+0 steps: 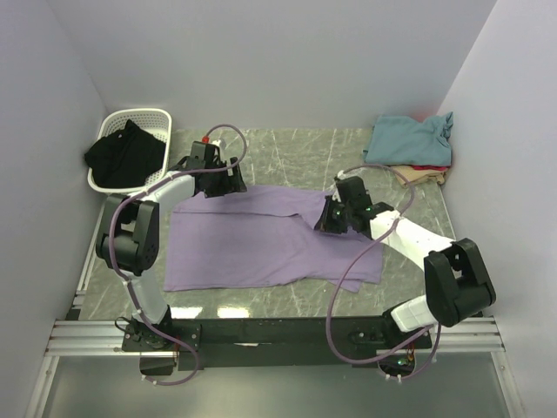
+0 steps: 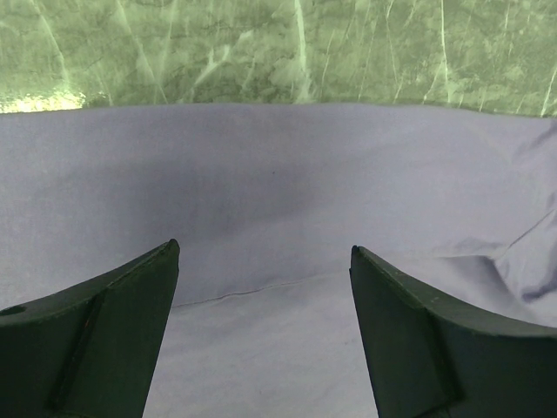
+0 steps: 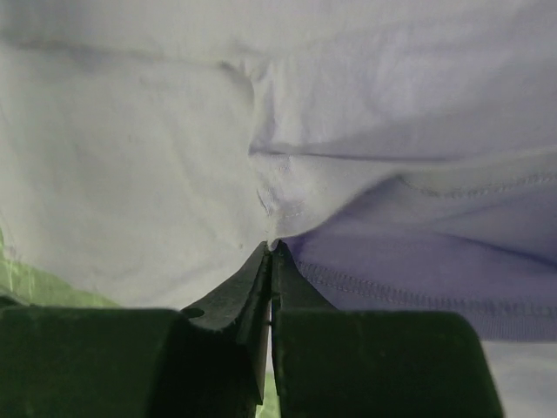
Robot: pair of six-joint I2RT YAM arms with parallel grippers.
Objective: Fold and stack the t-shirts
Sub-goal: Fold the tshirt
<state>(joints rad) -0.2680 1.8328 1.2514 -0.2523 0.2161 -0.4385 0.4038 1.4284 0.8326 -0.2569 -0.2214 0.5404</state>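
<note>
A large lavender t-shirt (image 1: 261,244) lies spread on the marble table, partly folded. My left gripper (image 1: 228,185) hovers over its far left edge with jaws open and only flat fabric (image 2: 261,218) below them. My right gripper (image 1: 329,219) sits at the shirt's right side, shut on a pinch of lavender fabric (image 3: 287,187) near a stitched hem (image 3: 452,300). A pile of folded t-shirts stands at the back right, teal (image 1: 409,139) on top, with red (image 1: 428,168) and tan (image 1: 426,177) edges showing beneath.
A white laundry basket (image 1: 155,117) holding dark clothing (image 1: 126,155) stands at the back left. Grey walls close in the table on three sides. Cables loop from both arms over the table's near part.
</note>
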